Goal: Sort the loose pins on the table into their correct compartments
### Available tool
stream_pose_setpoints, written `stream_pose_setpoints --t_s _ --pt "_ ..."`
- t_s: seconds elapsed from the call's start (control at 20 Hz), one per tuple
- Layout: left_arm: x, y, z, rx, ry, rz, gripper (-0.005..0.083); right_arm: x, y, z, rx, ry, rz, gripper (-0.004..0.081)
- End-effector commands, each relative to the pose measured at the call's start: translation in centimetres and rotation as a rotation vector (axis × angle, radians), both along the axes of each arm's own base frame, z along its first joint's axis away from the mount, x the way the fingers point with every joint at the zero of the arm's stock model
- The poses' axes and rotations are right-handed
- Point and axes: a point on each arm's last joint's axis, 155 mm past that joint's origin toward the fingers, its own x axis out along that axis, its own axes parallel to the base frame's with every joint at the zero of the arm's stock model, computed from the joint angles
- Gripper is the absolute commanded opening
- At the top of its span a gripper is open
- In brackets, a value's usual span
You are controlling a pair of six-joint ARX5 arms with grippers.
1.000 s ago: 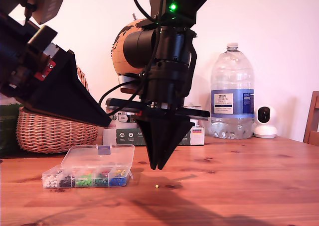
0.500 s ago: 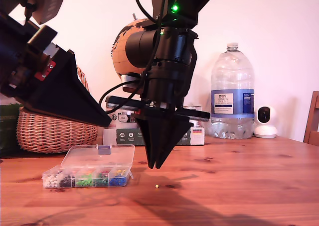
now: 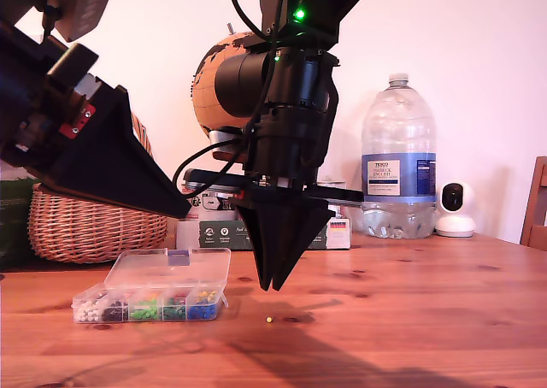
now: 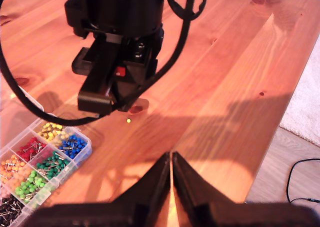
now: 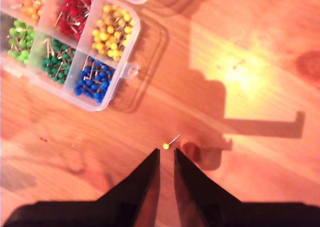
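Second tool (image 3: 273, 287) held vertical at exterior view's centre, tip pointed down, clear of counter (image 3: 410, 320); jaws parted by narrow gap. First tool (image 4: 171, 162) raised at exterior view's left, angled down; jaws nearly closed, nothing gripped.

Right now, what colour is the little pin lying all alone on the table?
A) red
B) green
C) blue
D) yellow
D. The loose pin has a yellow ball head; it lies on the bare table just ahead of the tips of my second gripper, apart from the organizer box.
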Motion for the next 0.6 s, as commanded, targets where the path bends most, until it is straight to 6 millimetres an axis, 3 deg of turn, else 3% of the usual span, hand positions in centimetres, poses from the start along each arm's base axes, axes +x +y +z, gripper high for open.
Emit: stream_pose_setpoints --t_s 0.0,0.55 --pt "-0.4 0.2 -1.1 0.018 0.017 -0.005 -0.0023 -0.8 0.2 -1.8 -0.031 0.036 -0.001 0.0075" --pt "-0.4 0.2 -1.1 0.018 0.017 -0.005 -0.0023 -1.3 0.4 -3.2 -0.052 0.059 0.005 0.0075"
